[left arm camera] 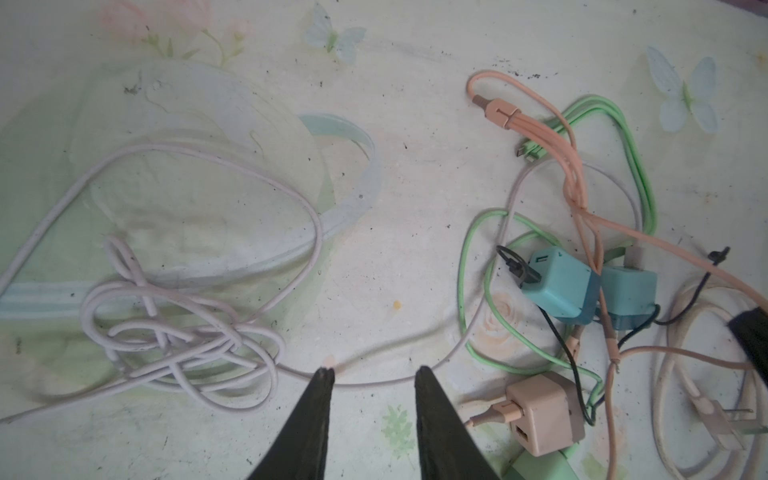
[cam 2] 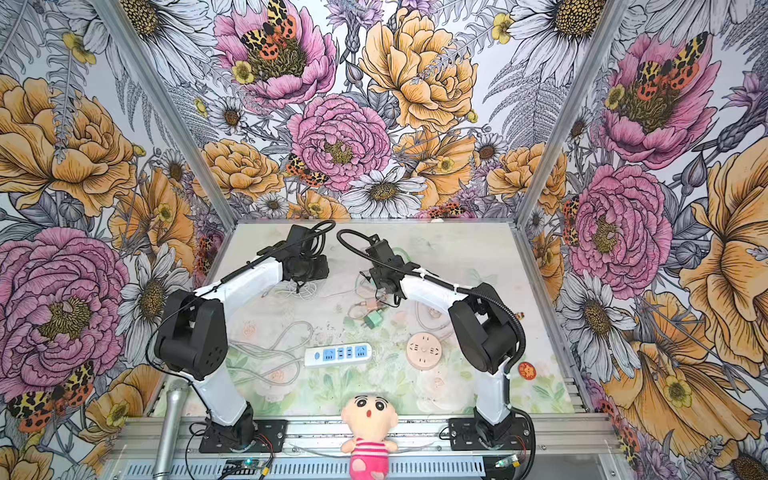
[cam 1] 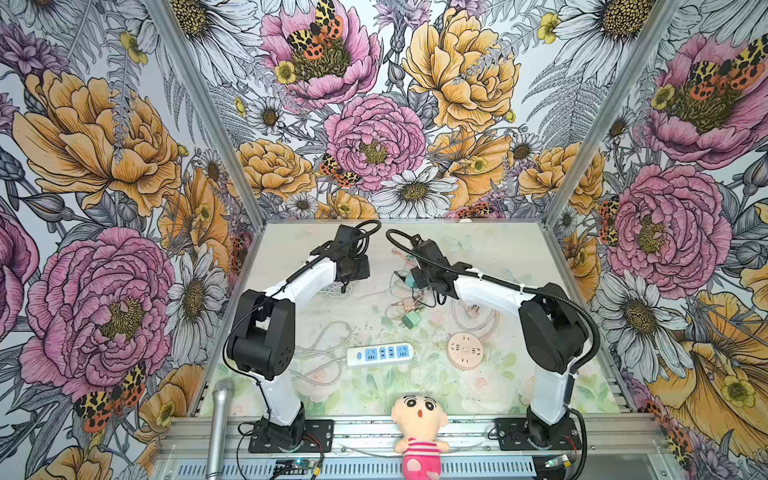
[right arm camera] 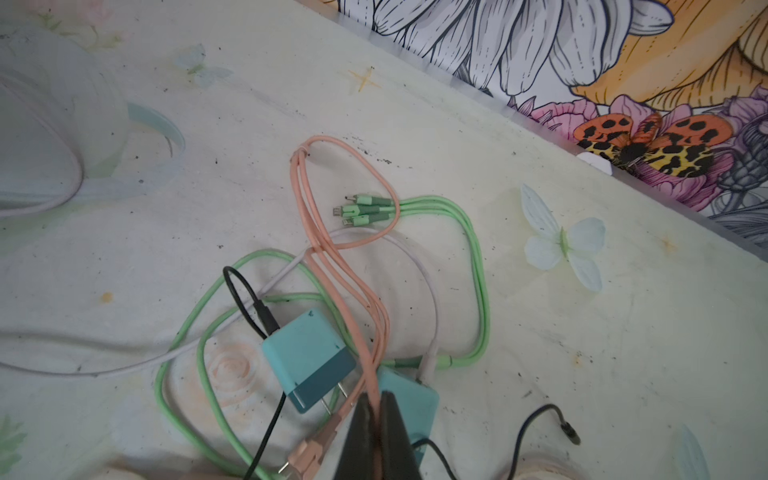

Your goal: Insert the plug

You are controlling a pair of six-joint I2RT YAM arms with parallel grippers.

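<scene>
A white power strip (cam 1: 380, 354) with blue sockets lies at the table's middle front. A round pink socket (cam 1: 465, 350) sits to its right. Behind them is a tangle of cables with two teal plugs (right arm camera: 309, 357) (right arm camera: 409, 399), one showing its prongs, a pink adapter (left arm camera: 544, 411) and a green adapter (cam 1: 412, 320). My right gripper (right arm camera: 376, 399) is shut on the pink cable (right arm camera: 332, 257), right beside the teal plugs. My left gripper (left arm camera: 374, 374) hangs open over a white cable (left arm camera: 374, 382), with nothing between its fingers.
A knotted white cable (left arm camera: 178, 340) lies by the left gripper. A beige three-prong plug (left arm camera: 719, 424) and green cables (right arm camera: 478, 270) lie in the tangle. A plush doll (cam 1: 419, 432) and a microphone (cam 1: 218, 419) stand at the front rail. Floral walls close in three sides.
</scene>
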